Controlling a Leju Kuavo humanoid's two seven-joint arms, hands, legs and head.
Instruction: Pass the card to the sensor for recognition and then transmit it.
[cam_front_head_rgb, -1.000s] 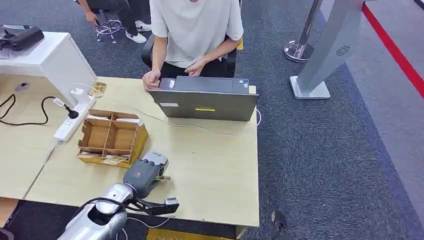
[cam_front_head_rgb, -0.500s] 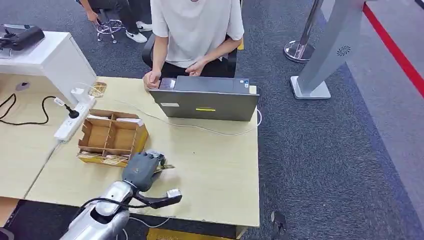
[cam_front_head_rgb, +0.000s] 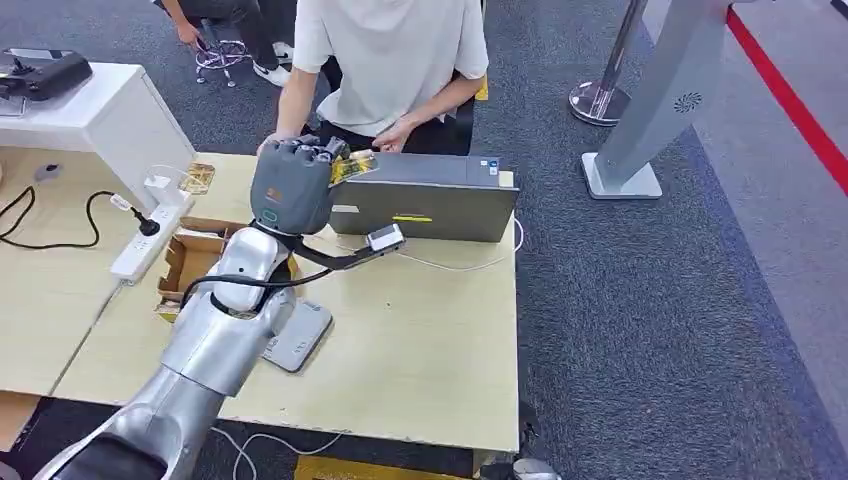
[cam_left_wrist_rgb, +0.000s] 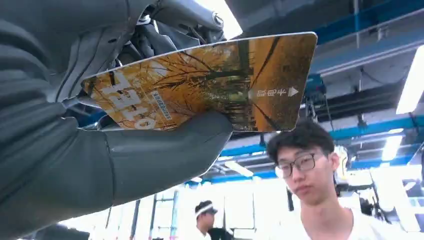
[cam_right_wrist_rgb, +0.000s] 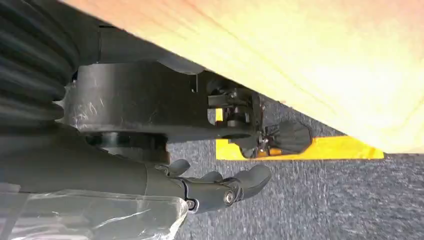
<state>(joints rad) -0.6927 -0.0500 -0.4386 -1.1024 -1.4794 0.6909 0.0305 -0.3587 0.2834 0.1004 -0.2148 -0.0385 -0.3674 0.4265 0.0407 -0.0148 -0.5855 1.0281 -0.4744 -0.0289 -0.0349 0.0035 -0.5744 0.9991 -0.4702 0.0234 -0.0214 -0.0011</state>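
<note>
Fingers of my left hand (cam_front_head_rgb: 292, 185) pinch an orange tree-printed plastic card (cam_left_wrist_rgb: 210, 82), raised over the grey laptop (cam_front_head_rgb: 420, 205) toward the seated person (cam_front_head_rgb: 385, 60), probably for handover. Grey flat sensor (cam_front_head_rgb: 297, 338) lies below on the table. My right hand (cam_right_wrist_rgb: 220, 187) hangs low, apparently loose and empty.

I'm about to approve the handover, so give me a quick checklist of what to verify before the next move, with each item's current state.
1. Card held by the left hand: ok, pinched between thumb and fingers.
2. Card raised toward the person behind the laptop: ok.
3. Person's hand ready to take the card: not ok, it rests by the laptop.
4. Sensor read completed: cannot tell.
5. Right hand out of the way: ok, it hangs below the table edge, holding nothing.
</note>
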